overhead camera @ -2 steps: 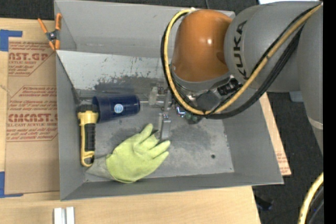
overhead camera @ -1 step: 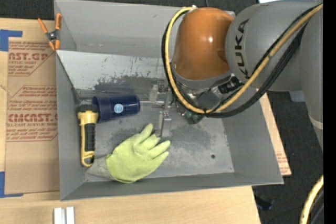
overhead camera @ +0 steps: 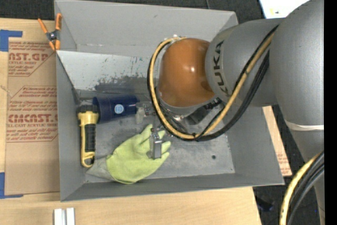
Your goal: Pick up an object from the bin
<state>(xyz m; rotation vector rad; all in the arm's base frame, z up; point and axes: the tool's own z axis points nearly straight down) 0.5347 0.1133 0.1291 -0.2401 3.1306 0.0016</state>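
My gripper (overhead camera: 156, 146) hangs below the orange wrist cover, its dark fingers down on the upper right edge of a crumpled yellow-green cloth (overhead camera: 134, 160) at the bin's front middle. Whether cloth is caught between the fingers I cannot make out. A dark blue cylinder with a round white label (overhead camera: 116, 108) lies on its side to the upper left of the gripper. At the far left a yellow and black tool handle (overhead camera: 87, 135) lies along the bin's left wall.
The arm and its orange cover with looped cables hide the bin's right and back middle. A small pale object (overhead camera: 141, 111) sits just right of the blue cylinder. Bare grey floor shows to the right of the cloth.
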